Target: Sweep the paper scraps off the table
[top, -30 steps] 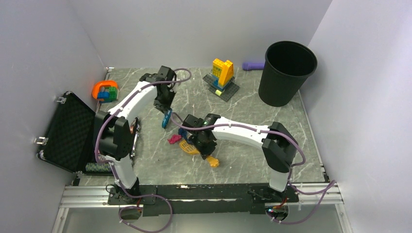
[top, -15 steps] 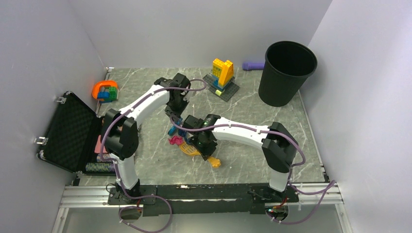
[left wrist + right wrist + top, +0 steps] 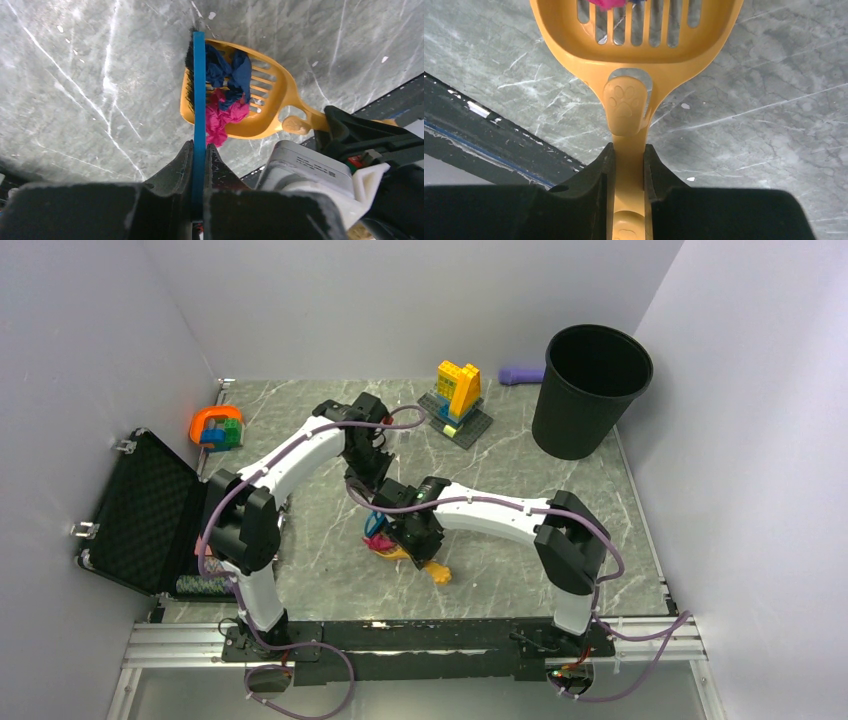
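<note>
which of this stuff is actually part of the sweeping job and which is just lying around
Job: paper scraps, blue brush in left claw, yellow scoop in right claw, table, probably the black bin.
Lying about: yellow brick build, orange-ringed toy, purple object, black case.

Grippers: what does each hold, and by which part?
Left gripper clamps the blue brush by its handle; right gripper clamps the yellow scoop by its handle.

We saw the scoop [image 3: 639, 55] cut off by the top edge, the paper scraps [image 3: 605, 4] inside barely showing.
</note>
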### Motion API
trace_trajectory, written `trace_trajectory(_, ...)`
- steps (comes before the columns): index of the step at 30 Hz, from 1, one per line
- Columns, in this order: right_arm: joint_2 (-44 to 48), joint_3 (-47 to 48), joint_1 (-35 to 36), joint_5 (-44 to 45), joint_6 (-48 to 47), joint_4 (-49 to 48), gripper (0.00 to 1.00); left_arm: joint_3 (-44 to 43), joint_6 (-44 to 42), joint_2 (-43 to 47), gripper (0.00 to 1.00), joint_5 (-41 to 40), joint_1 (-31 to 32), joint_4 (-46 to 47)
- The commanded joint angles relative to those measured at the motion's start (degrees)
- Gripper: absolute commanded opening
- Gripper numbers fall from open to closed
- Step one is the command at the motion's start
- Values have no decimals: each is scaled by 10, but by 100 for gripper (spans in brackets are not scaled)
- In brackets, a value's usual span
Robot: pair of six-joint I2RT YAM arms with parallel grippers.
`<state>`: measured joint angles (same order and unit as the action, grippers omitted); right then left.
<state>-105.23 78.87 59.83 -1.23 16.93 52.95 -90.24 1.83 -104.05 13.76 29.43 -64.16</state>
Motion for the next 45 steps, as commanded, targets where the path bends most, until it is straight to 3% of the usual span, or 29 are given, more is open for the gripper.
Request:
trace_trajectory(1, 0, -25, 1, 39, 4, -65, 0, -12, 22, 29, 0, 85, 4, -27)
trace_trajectory(11, 66, -146, 13, 72, 7, -189, 0, -24, 63, 64, 0, 58, -29, 17)
trace_trajectory(17, 118, -203, 14, 78, 29, -258, 0, 0, 66, 122, 0, 88, -60, 65)
trace_trajectory(28, 151, -199, 17, 73, 38, -254, 0, 5, 87, 221, 0, 12, -91, 109)
trace_trajectory(37, 142, -14, -11, 89, 52, -85, 0, 123, 132, 368, 0, -115, -176, 195)
trace_trajectory(45, 166, 128, -164, 64, 51, 32, 0, 199, 131, 446, 0, -191, -186, 224)
